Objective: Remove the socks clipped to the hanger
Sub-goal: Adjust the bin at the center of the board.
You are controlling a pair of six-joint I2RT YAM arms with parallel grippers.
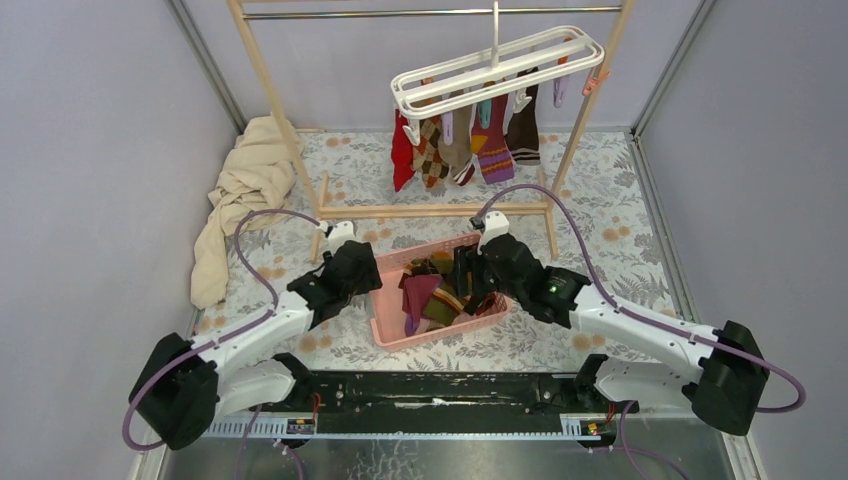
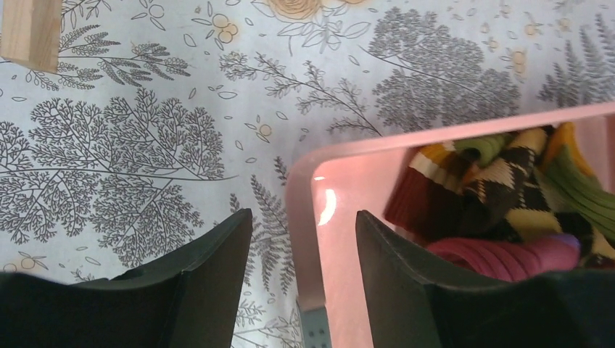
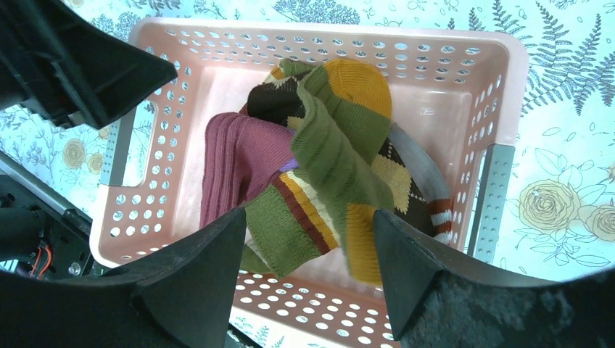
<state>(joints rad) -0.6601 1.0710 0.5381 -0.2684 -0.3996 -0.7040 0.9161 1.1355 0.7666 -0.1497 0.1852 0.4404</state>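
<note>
Top view: a white plastic drying hanger (image 1: 497,68) of parallel bars hangs by its hook from the metal rail (image 1: 400,13) of a wooden-post rack (image 1: 290,140) at the back of the flower-patterned worktop (image 1: 610,220). Small colourful socks (image 1: 470,140), red, argyle, striped and brown, dangle from its clips above the rack's low crossbar. A crumpled beige cloth (image 1: 240,190) lies against the rack's left post. Near the arms sits a pink perforated plastic basket (image 1: 388,318). The left hand (image 1: 372,272) is at the basket's left rim and the right hand (image 1: 468,282) is over its right half. Both are well apart from the hanger, with the crossbar in between.

Left wrist view: the left hand's two black fingers are spread, gripping nothing. The basket's rounded corner rim lies between them. Whether they touch it cannot be told. A wooden rack foot (image 2: 29,32) shows at the upper left.

Right wrist view: the right hand's fingers are spread wide and empty above a heap of loose socks (image 3: 319,167), maroon, olive, mustard and argyle, in the basket.
</note>
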